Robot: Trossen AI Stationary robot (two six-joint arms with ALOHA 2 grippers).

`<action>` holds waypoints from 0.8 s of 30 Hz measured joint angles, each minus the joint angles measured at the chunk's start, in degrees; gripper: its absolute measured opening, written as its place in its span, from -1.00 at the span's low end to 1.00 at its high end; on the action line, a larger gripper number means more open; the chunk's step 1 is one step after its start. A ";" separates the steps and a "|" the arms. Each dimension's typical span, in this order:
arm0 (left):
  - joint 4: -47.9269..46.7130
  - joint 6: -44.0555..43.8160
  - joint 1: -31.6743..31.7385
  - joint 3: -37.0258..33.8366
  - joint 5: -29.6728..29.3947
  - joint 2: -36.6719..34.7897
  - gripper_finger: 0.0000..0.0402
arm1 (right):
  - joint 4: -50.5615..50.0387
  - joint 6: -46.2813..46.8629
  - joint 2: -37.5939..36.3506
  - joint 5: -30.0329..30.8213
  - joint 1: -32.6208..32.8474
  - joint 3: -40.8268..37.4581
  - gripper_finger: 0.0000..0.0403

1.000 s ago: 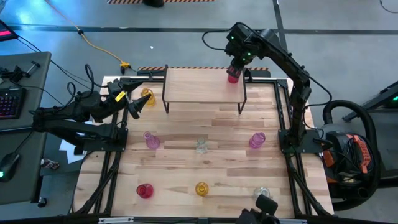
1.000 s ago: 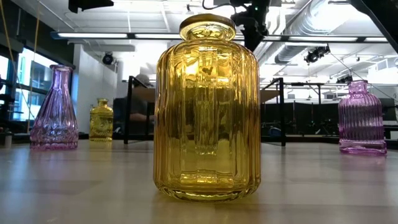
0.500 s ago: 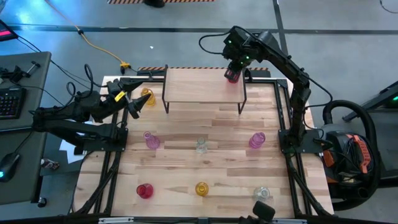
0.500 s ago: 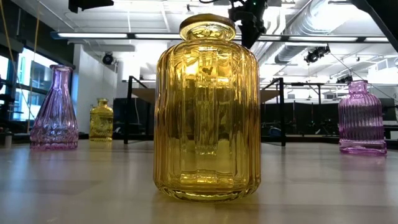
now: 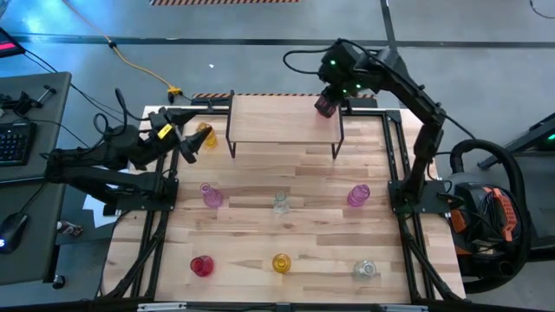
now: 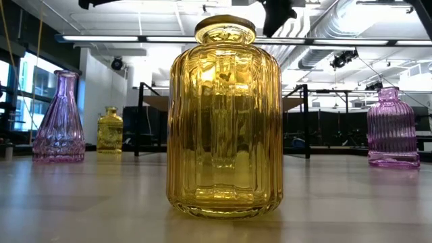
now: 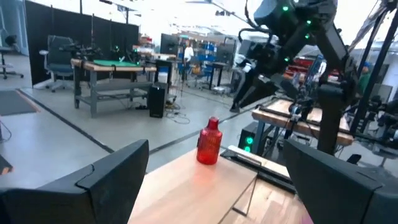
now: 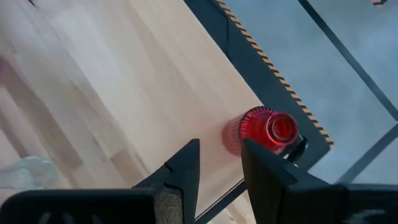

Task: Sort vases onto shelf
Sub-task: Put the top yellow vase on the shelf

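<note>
A red vase [image 5: 325,107] stands upright on its base at the far right corner of the light-wood shelf [image 5: 277,121]. My right gripper [image 5: 330,92] hovers just above it, open; in the right wrist view [image 8: 217,152] the red vase [image 8: 268,130] shows from above, beyond the fingertips and apart from them. My left gripper [image 5: 188,147] is open and waits off the shelf's left end beside a yellow vase [image 5: 205,133]. From there I see the red vase [image 7: 209,142] on the shelf [image 7: 193,186].
On the tabletop stand two pink vases [image 5: 211,195] [image 5: 358,195], a clear vase [image 5: 280,204], a red vase [image 5: 201,265], a yellow vase [image 5: 281,262] and a clear vase [image 5: 365,270]. The rest of the shelf top is bare. The near yellow vase [image 6: 224,118] fills the low view.
My right gripper has risen away from the red vase. The vase stays standing on the shelf's far right corner. The left arm has kept still.
</note>
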 joint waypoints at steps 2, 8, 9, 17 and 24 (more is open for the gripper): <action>0.76 1.55 0.43 0.06 0.02 0.71 0.81 | -0.04 1.42 -1.13 0.00 0.73 0.00 -0.51; -9.45 2.01 3.52 6.85 0.06 3.51 0.81 | -0.06 5.10 -3.40 1.75 2.79 0.00 -0.51; -12.32 1.79 4.22 8.91 0.07 4.13 0.81 | -0.06 5.63 -3.64 2.49 3.11 0.00 -0.51; -32.86 1.76 11.33 22.57 0.47 9.90 0.81 | -0.32 6.29 -4.11 4.09 4.77 0.00 -0.51; -44.35 9.58 18.71 26.34 0.68 16.08 0.81 | -0.32 6.60 -4.11 4.09 5.41 0.00 -0.51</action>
